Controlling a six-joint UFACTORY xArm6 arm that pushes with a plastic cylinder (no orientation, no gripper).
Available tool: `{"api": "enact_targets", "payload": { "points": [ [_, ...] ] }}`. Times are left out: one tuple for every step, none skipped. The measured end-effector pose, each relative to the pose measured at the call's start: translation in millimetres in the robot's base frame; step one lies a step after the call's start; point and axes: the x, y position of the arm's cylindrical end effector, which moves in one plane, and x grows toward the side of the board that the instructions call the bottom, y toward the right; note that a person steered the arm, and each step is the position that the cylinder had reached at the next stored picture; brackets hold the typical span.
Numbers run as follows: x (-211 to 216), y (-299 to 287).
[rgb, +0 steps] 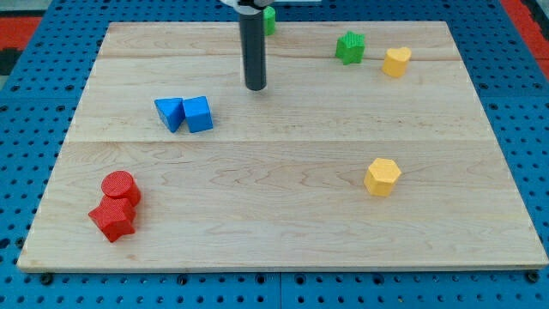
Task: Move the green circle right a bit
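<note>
Eight blocks sit on the wooden surface (283,215). From the view's left: red cylinder (120,186) touching red star (112,219); blue triangle (170,113) against blue cube (198,114); my tip (256,87), with no hand, below a partly hidden green block (269,20), probably the circle; green star (349,47); yellow hexagon; yellow heart.

Two red blocks (115,204), two blue (184,114), two green (349,47), two yellow (383,177).

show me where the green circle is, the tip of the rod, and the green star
green circle (270,19): camera view, on the sliver showing right of the rod.
my tip (256,88): camera view, the rod's very end.
green star (349,47): camera view, its top face.
</note>
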Motion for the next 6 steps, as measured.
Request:
{"api": "enact_targets", "payload": {
  "points": [
    [29, 60],
    [5, 37],
    [-47, -29],
    [-111, -66],
    [-148, -67],
    [-148, -48]
  ]
}}
